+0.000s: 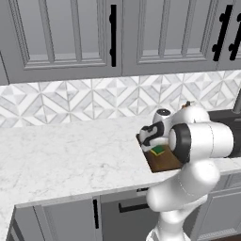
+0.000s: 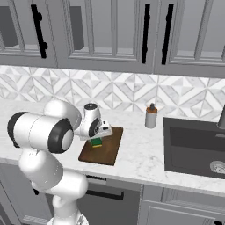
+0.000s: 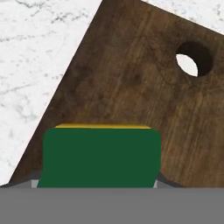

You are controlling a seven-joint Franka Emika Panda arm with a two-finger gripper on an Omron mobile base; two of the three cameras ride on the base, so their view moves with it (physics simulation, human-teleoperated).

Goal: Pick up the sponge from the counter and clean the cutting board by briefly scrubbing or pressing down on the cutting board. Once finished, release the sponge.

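Claw (image 2: pixel 97 139) straddles sponge (image 3: pixel 100 155) on cutting board (image 3: pixel 144 87) — grip unclear.

Sponge (image 3: pixel 100 155) fills low centre of hand view, bottom covered by gripper; finger tips show beside it, but grip can't be judged. Cutting board (image 3: pixel 140 87) runs off top and right edges there. In left base view arm covers board's right part (image 1: pixel 162 162). Sink (image 2: pixel 193 147) cut by right edge.
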